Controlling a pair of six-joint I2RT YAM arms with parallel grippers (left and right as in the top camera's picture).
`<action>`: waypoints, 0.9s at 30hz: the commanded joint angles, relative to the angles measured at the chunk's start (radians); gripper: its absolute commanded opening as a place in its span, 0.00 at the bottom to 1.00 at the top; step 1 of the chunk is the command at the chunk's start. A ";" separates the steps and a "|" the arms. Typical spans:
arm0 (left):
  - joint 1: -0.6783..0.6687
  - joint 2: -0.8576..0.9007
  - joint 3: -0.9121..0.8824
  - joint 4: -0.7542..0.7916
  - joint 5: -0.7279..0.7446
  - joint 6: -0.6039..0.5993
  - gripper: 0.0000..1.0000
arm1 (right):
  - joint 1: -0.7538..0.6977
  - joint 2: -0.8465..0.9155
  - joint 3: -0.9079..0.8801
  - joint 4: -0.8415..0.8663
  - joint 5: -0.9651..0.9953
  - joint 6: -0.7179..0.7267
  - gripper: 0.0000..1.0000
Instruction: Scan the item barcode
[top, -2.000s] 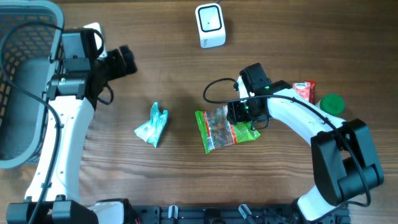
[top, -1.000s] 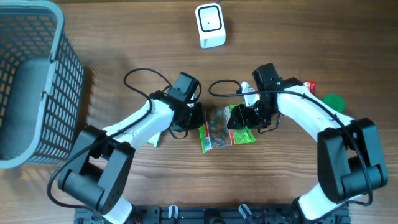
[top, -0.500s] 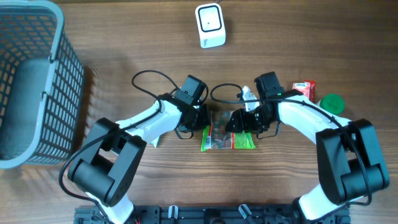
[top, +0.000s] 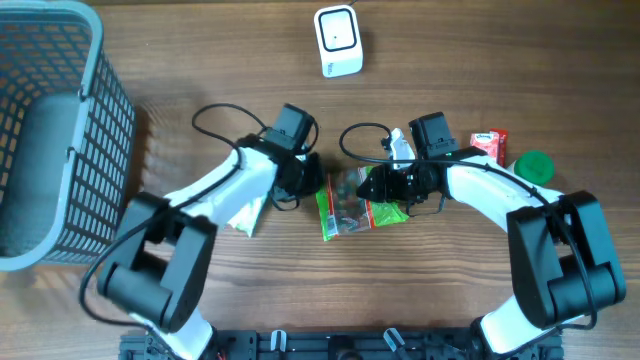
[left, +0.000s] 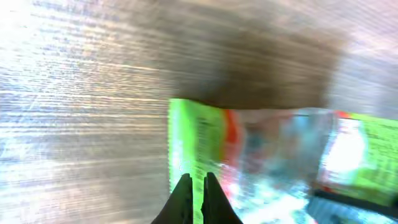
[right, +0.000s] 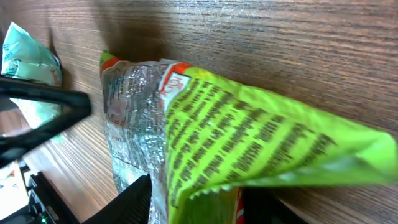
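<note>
If it pinches only 1 end of the green snack packet (top: 352, 207) at mid-table, the right gripper (top: 376, 190) could let the slick film slip on lifting. The left gripper (left: 194, 186), shut, its tips touching the packet's opposite edge, might pin or tear it. The barcode may also face away from the white scanner (top: 337, 40), well apart.

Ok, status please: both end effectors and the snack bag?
Left end effector shut at snack bag's left edge. Right end effector part open at its right end, bag still on the table. Scanner at far edge, no item between.
</note>
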 joint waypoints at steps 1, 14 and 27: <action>-0.029 -0.040 0.019 -0.045 0.047 0.027 0.04 | 0.006 -0.003 0.000 0.005 -0.034 0.000 0.49; -0.072 0.104 0.000 -0.032 0.026 0.062 0.04 | 0.006 -0.003 0.000 -0.043 -0.034 0.000 0.55; -0.057 0.003 0.006 -0.121 -0.050 0.067 0.04 | 0.006 -0.003 0.000 -0.043 -0.034 -0.025 0.56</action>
